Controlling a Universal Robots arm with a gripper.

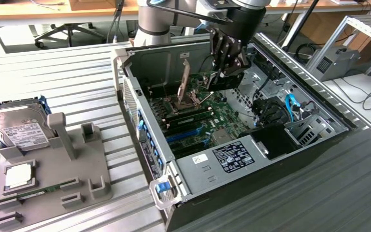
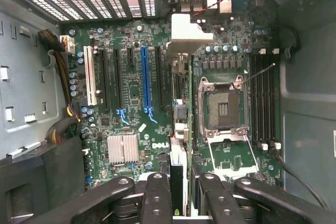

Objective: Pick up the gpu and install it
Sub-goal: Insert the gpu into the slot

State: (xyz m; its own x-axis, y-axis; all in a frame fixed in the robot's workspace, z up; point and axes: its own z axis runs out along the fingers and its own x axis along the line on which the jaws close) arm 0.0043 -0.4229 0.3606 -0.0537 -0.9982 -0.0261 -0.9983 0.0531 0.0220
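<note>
A: While your gripper (image 1: 227, 65) hangs inside the open computer case (image 1: 172, 159), what does it hold?

B: Your fingers (image 2: 157, 198) are partly closed on the gpu (image 2: 178, 124), gripped edge-on and upright.

A: Where is it?

B: Above the motherboard (image 2: 131, 114), between the blue slot (image 2: 144, 82) and the CPU socket (image 2: 223, 108).

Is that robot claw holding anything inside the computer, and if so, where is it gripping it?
Yes. The gripper holds the gpu by its upper edge, so the card hangs edge-on over the motherboard inside the open case.
</note>
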